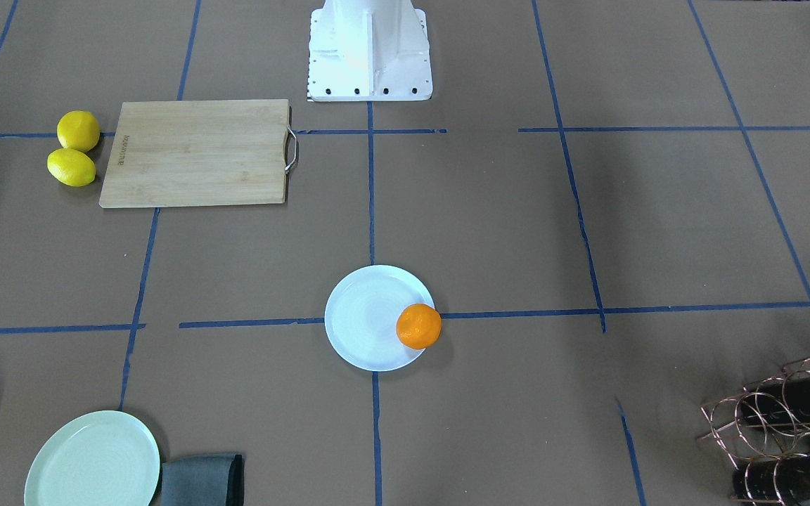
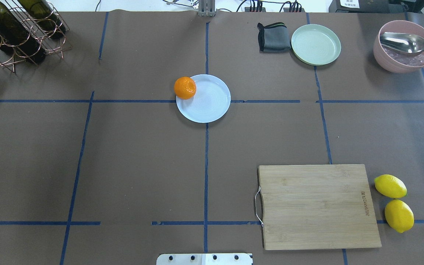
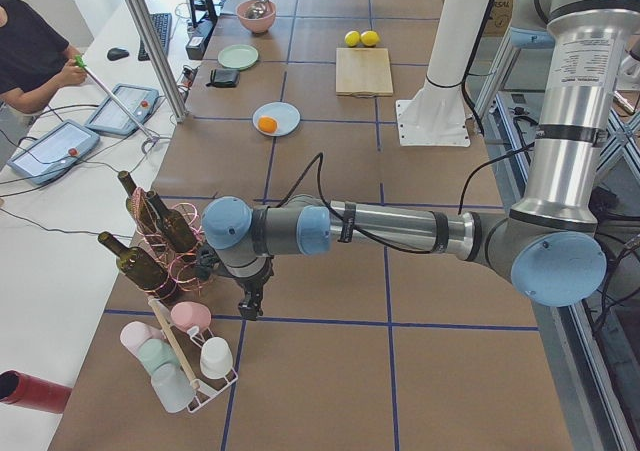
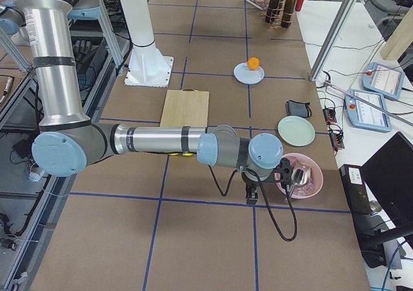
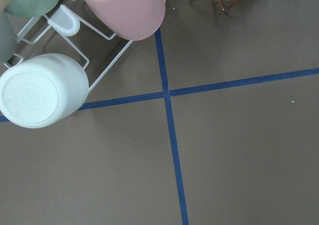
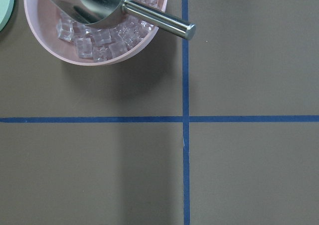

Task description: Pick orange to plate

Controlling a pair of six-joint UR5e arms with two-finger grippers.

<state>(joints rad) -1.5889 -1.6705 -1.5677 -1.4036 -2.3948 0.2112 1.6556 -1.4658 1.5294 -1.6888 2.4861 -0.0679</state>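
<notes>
The orange [image 2: 185,88] overlaps the left edge of the pale bluish-white plate [image 2: 208,105] near the table's middle; whether it lies inside the rim or leans on it I cannot tell. From across the table the orange [image 1: 418,326] covers the right rim of the plate [image 1: 366,316]. No arm is near them. My left gripper [image 3: 250,306] shows only in the left side view, high over the table beside the cup rack, far from the orange; open or shut I cannot tell. Only the right side view shows my right gripper [image 4: 251,196], near the pink bowl; its state I cannot tell.
A wooden cutting board [image 2: 317,206] lies at the near right with two lemons [image 2: 394,202] beside it. A pale green plate [image 2: 315,44], a grey cloth [image 2: 272,36] and a pink bowl [image 2: 405,46] holding a scoop stand at the far right. A bottle rack [image 2: 17,33] fills the far left.
</notes>
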